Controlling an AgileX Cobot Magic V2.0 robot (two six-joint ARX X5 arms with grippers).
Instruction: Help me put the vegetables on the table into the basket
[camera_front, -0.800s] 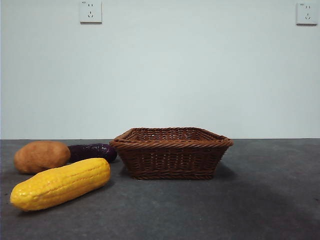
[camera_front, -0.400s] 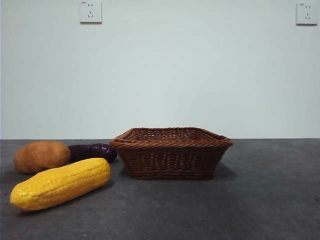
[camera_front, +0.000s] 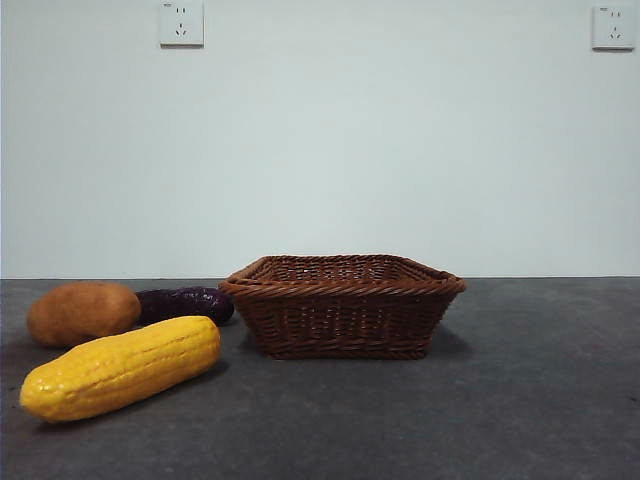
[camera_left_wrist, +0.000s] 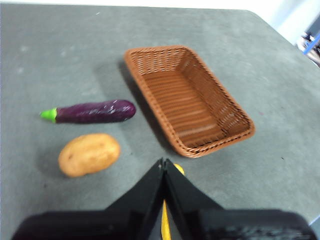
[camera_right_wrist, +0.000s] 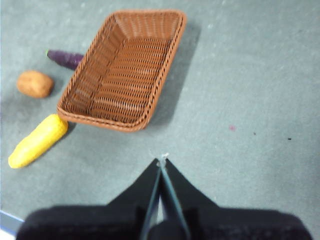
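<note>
The yellow corn cob (camera_front: 122, 366) lies on the dark grey table (camera_front: 500, 420) at the front left, with the orange-brown potato (camera_front: 83, 312) and the purple eggplant (camera_front: 186, 303) behind it. The empty brown wicker basket (camera_front: 343, 304) stands in the middle. In the left wrist view, my left gripper (camera_left_wrist: 163, 162) is shut and empty, high above the corn cob (camera_left_wrist: 165, 222), near the potato (camera_left_wrist: 89, 154), eggplant (camera_left_wrist: 95, 111) and basket (camera_left_wrist: 189, 98). My right gripper (camera_right_wrist: 161, 161) is shut and empty, high above bare table beside the basket (camera_right_wrist: 125, 67). The corn cob (camera_right_wrist: 38, 140), potato (camera_right_wrist: 34, 83) and eggplant (camera_right_wrist: 65, 58) show there too.
Two wall sockets (camera_front: 181, 23) sit on the pale wall behind the table. The table's far edge and a corner (camera_left_wrist: 260, 17) show in the left wrist view. Neither arm shows in the front view.
</note>
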